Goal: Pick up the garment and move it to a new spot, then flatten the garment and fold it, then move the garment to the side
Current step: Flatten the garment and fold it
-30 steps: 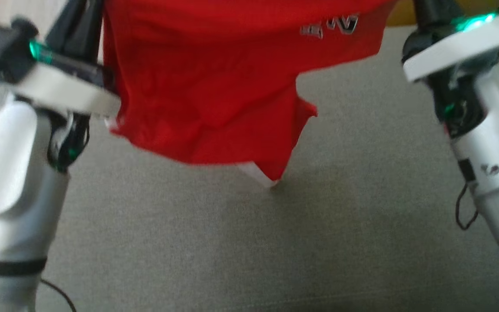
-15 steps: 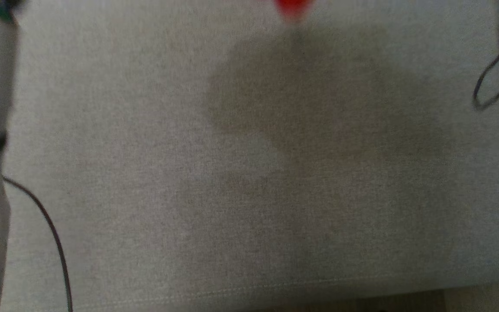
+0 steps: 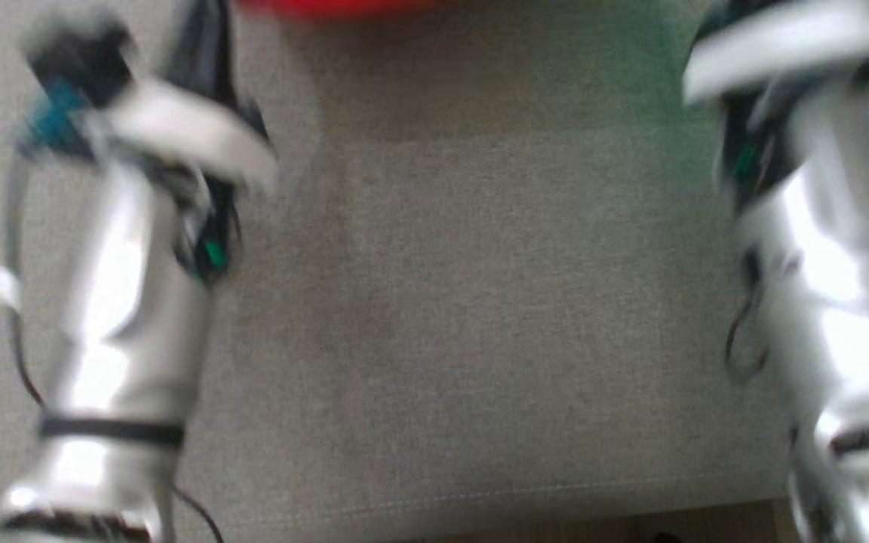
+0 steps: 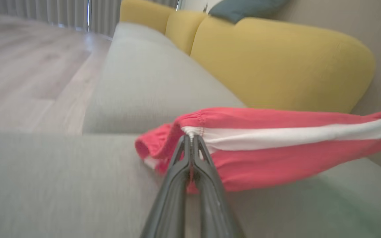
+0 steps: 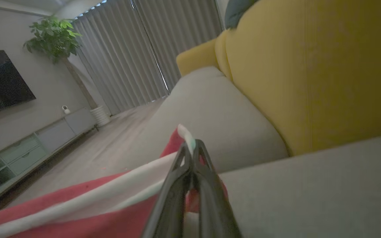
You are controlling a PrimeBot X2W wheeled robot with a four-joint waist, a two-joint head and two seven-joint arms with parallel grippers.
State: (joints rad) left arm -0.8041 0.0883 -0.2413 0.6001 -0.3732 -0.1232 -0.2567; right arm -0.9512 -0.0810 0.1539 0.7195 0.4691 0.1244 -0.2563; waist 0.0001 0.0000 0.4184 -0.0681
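The garment (image 4: 270, 155) is red with a white band and hangs stretched just above the grey sofa seat (image 4: 61, 185). In the left wrist view my left gripper (image 4: 191, 138) is shut on the band's gathered end. In the right wrist view my right gripper (image 5: 190, 145) is shut on the garment's (image 5: 88, 211) other white-edged end. The head view is blurred: a strip of the garment (image 3: 336, 6) shows at the top edge, between my two silver forearms, the left (image 3: 125, 317) and the right (image 3: 834, 271).
Yellow back cushions (image 4: 276, 62) stand behind the grey seat. The seat's front edge (image 3: 434, 501) runs along the bottom of the head view. Beyond the sofa lie a wooden floor (image 4: 18, 72), curtains, a potted plant (image 5: 51, 36), a TV and a low cabinet (image 5: 28, 145).
My arms have swung the garment up and back down, and in the head view it went from filling the top to a strip at the top edge. Both forearms are back in view.
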